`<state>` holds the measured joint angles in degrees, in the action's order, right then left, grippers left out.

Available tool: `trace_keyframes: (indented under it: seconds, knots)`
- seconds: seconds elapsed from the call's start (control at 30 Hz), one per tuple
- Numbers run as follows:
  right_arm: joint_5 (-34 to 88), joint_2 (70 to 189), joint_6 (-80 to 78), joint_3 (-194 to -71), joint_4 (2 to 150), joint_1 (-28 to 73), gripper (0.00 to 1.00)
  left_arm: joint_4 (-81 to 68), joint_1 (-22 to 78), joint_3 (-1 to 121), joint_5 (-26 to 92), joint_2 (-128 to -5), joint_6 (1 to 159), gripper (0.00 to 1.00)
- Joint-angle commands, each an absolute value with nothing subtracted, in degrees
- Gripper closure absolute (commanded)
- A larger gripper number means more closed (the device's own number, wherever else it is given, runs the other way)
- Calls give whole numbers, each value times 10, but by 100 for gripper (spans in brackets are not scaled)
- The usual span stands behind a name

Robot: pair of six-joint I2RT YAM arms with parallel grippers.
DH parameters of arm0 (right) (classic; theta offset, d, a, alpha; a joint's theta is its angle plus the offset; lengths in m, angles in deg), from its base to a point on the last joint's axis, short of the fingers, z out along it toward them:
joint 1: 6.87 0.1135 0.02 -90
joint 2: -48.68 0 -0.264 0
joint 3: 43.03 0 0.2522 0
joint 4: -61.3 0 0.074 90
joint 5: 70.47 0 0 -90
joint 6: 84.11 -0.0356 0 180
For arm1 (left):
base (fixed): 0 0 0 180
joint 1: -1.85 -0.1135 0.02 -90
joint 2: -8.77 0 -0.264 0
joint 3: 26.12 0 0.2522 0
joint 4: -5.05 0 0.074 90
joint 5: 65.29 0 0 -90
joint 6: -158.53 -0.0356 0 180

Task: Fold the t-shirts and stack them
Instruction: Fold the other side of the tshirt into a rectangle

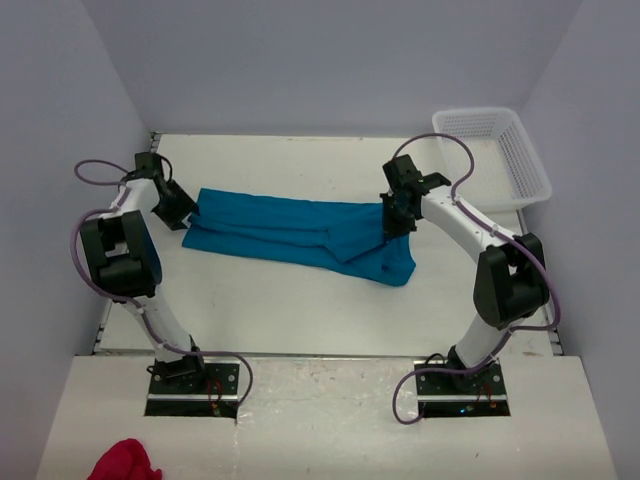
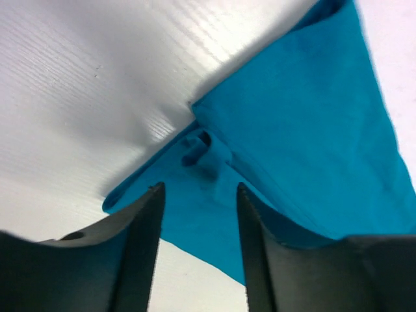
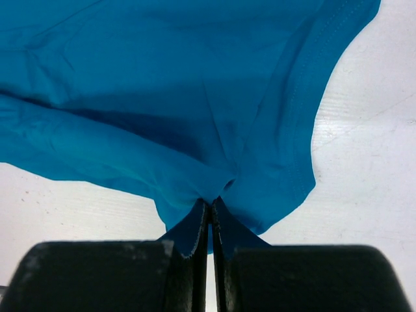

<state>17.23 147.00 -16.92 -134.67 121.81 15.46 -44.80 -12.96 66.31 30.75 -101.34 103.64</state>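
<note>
The right gripper [image 3: 209, 207] pinches a bunched edge of the teal t-shirt [image 1: 300, 232], which stretches away toward the left gripper [image 2: 199, 190], fingers spread over its far folded corner, with bare table [image 1: 300, 310] beyond each.

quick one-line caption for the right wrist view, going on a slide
Right claw shut on a pinched fold of the teal t-shirt, over the white table.

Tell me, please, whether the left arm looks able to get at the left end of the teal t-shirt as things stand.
Probably yes: the left gripper hangs open directly over the left end of the t-shirt, with a small bunched fold lying between its fingers, and nothing else stands in the way.
</note>
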Motion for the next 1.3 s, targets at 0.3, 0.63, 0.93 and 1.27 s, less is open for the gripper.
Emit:
trace_keyframes:
  seconds: [0.3,0.63,0.93,1.27]
  knots:
    - [171,1477,-163,-1386,1205,149,100,-433,-36,656,255,-874,1017,52]
    - [170,1493,-163,-1426,1216,142,100,-422,-20,606,297,-878,1002,100]
    - [163,1534,-165,-1452,1230,119,100,-418,-14,585,316,-877,979,100]
    - [162,1558,-163,-1453,1231,102,100,-426,-10,582,295,-898,963,100]
